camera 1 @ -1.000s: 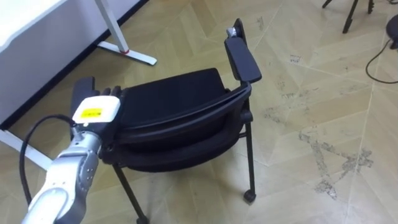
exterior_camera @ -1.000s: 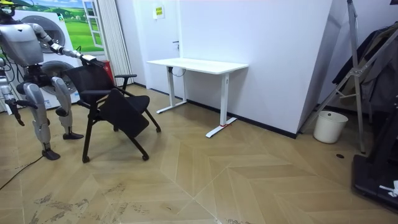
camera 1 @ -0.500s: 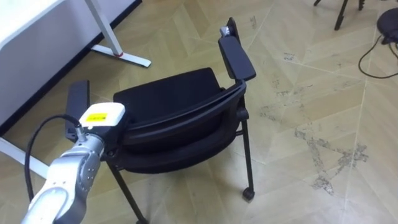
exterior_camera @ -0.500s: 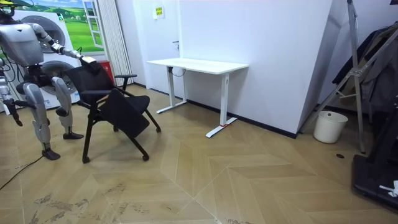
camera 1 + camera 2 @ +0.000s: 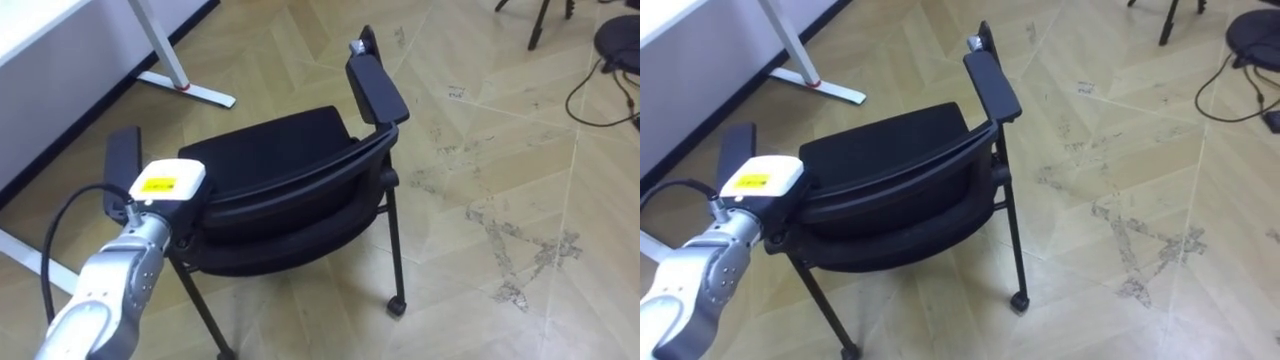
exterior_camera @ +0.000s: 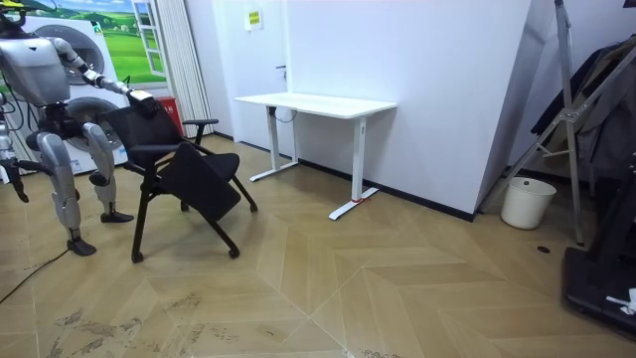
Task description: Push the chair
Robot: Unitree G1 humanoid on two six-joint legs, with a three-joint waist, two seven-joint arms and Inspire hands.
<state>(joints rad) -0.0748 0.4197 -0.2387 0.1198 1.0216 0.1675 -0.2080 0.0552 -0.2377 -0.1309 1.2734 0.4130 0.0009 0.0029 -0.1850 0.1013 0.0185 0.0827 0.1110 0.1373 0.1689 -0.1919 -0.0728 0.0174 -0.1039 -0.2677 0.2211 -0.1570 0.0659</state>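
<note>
A black chair [image 5: 270,150] with armrests and thin legs on casters stands right in front of me on the wooden floor; in the room view the chair [image 6: 184,164] faces the open floor. I stand behind its backrest [image 5: 300,190]. My left hand [image 5: 160,190] rests on the backrest's left end, beside the left armrest [image 5: 122,160], with its fingers curled down over the top edge. The same hand shows in the right eye view [image 5: 760,185]. My right hand [image 6: 20,193] hangs open at my side, at the room view's left edge.
A white desk [image 5: 60,40] stands ahead on the left, its foot [image 5: 190,90] on the floor near the chair. A dark cable and a stand base [image 5: 615,45] lie at the upper right. A white bucket [image 6: 527,202] stands by the far wall.
My left hand's fingers, straight over the backrest a second ago, have folded down onto it. The eye views have shifted slightly. The chair has hardly moved in the room view.
</note>
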